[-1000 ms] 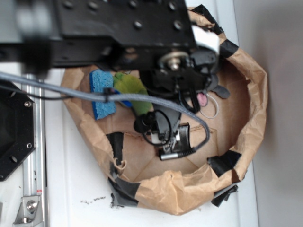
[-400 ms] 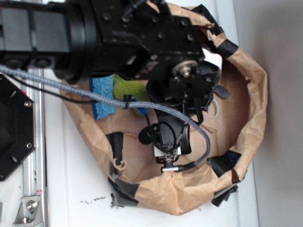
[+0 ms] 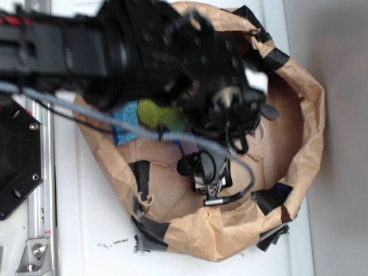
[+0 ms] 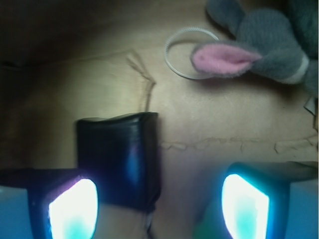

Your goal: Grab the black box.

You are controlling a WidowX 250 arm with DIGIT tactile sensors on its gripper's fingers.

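The tool [image 4: 159,206] hangs open over the paper-lined floor, the black box [image 4: 119,159] against its left finger [image 4: 72,209]; centre it between both before closing

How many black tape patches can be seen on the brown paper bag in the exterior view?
5. Two on the upper right rim, one at the lower right, one at the bottom left edge, one inside left. The arm may hide others.
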